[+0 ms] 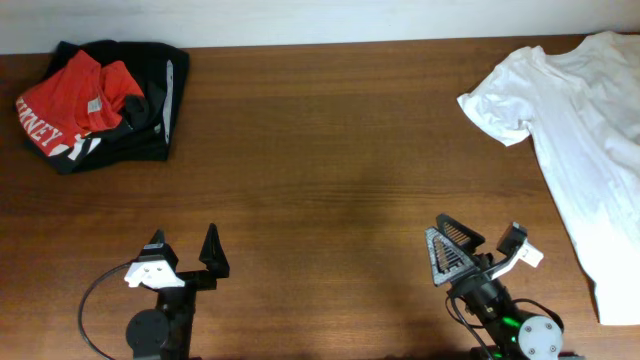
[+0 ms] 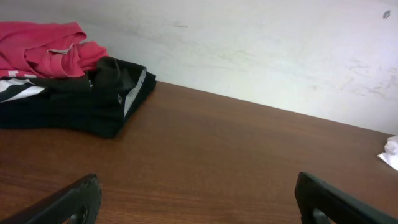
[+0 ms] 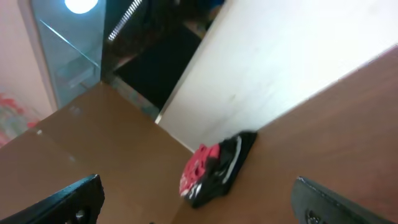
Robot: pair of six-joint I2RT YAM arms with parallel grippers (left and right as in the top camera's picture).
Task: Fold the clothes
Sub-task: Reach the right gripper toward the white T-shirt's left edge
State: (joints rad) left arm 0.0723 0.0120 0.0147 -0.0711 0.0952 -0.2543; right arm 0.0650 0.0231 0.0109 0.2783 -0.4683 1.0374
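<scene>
The white T-shirt (image 1: 585, 130) lies spread and rumpled at the far right of the table, one sleeve pointing left, part of it past the frame edge. A corner of it shows at the right edge of the left wrist view (image 2: 390, 152). My left gripper (image 1: 185, 250) is open and empty near the front edge at the left (image 2: 199, 202). My right gripper (image 1: 480, 245) is open and empty near the front edge, left of the shirt and tilted (image 3: 199, 202). Neither touches the shirt.
A pile of a red garment with white lettering (image 1: 70, 100) on a black garment with a grey stripe (image 1: 150, 110) sits at the back left corner; it shows in both wrist views (image 2: 74, 87) (image 3: 214, 168). A white wall (image 2: 261, 50) runs behind the brown wooden table (image 1: 320, 160).
</scene>
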